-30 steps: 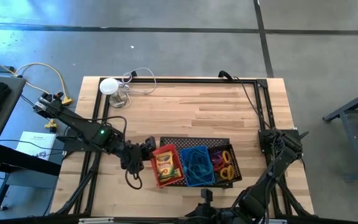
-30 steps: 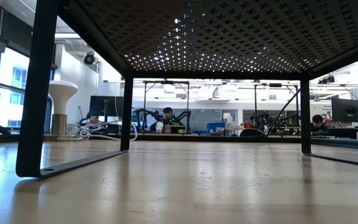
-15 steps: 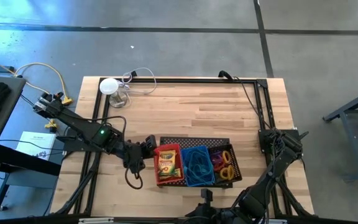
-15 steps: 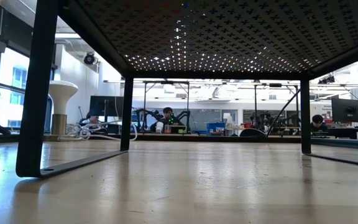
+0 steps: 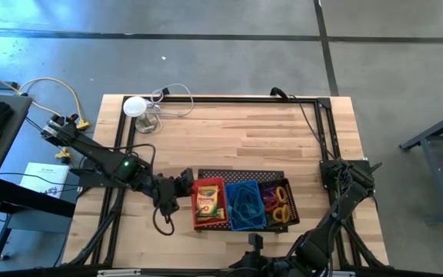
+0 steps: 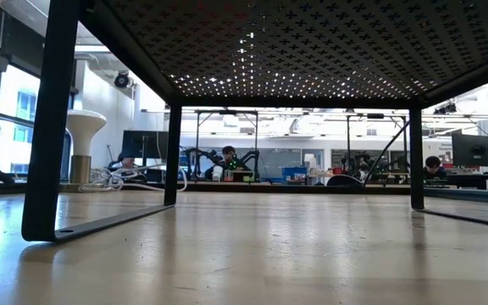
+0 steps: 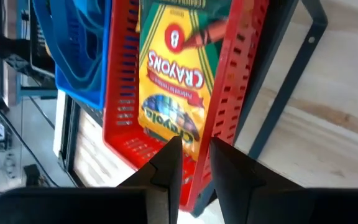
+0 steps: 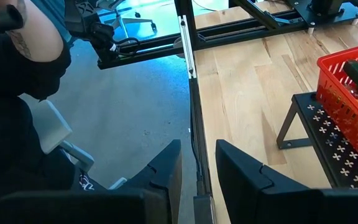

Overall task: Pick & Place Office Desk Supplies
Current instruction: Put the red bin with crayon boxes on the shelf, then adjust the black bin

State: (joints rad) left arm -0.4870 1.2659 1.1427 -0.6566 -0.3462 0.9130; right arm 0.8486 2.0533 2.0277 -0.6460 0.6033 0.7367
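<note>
Straightened since a moment ago, the red basket [image 5: 208,202] is now seated squarely on the black tray [image 5: 241,176], lower centre of the high view, beside the blue basket [image 5: 244,205]. Its rim is pinched by the left gripper [image 5: 180,187], jaws narrow. Release seems due. The right gripper [image 8: 197,165], narrowly parted, holds nothing.

open lab, grey floor
grey concrete floor [image 5: 229,54] around the wooden worktop [image 5: 229,135]; windows [image 6: 7,127] at left, desks [image 6: 312,180] behind.
</note>
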